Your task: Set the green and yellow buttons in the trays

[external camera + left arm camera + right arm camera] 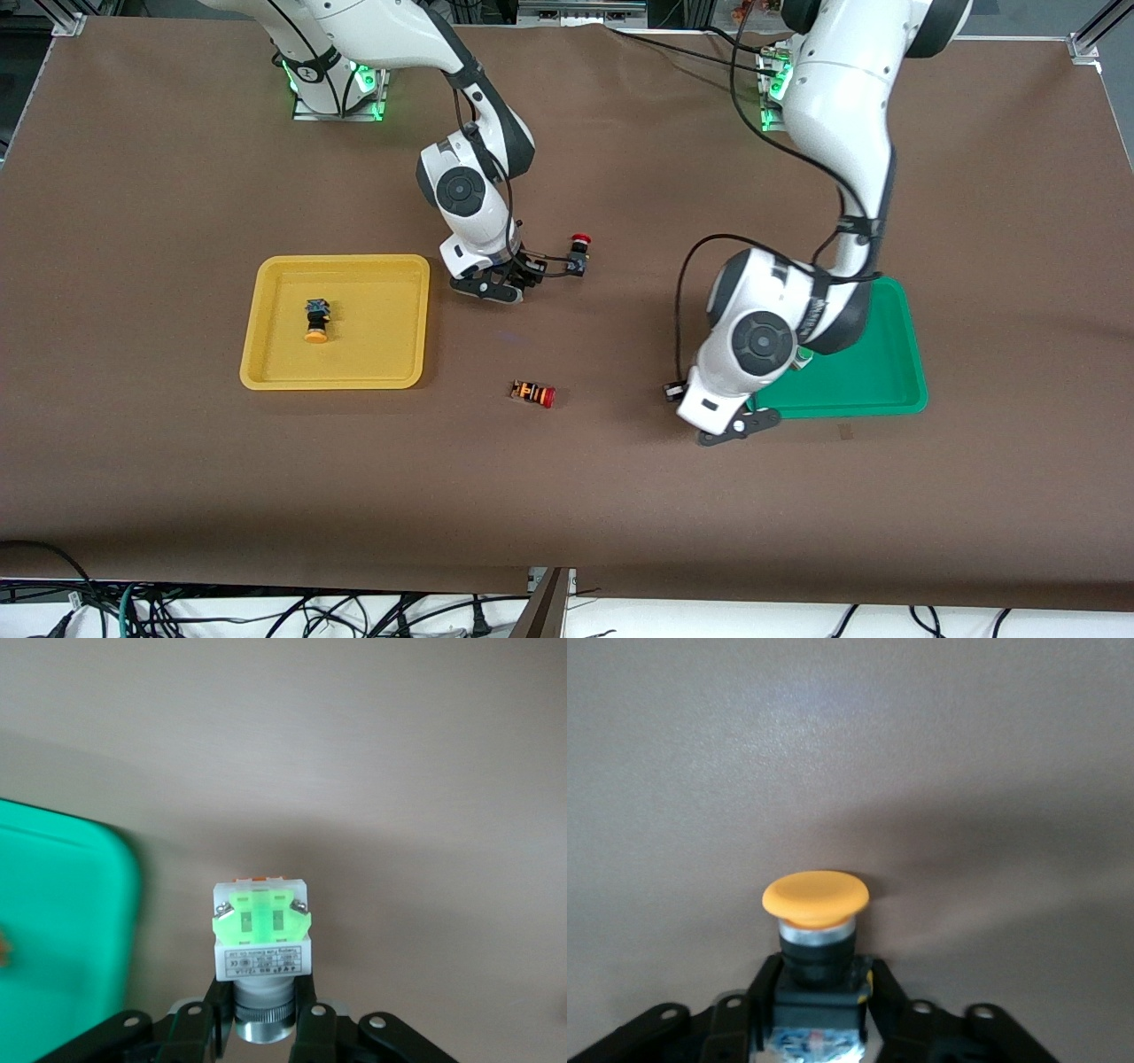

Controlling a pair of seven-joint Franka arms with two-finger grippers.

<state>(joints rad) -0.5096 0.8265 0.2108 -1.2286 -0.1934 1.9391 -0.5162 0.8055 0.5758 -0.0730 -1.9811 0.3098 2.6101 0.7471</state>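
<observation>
Left end effector (262, 1028) grips a green button (261, 939) beside the green tray (873, 372); right end effector (818, 1005) grips a yellow button (816, 899) beside the yellow tray (266, 372). Centre each over its tray, lower, then release.

The tabletop (177, 461) is covered in matt brown sheet. The yellow tray (257, 354) and green tray (895, 390) look like smooth, slightly glossy plastic. Between the left pincer (266, 1028) fingers, the green button (262, 935) shows translucent green plastic and a shiny metal collar; the right pincer (819, 1010) clamps a matt-capped yellow button (816, 897).
</observation>
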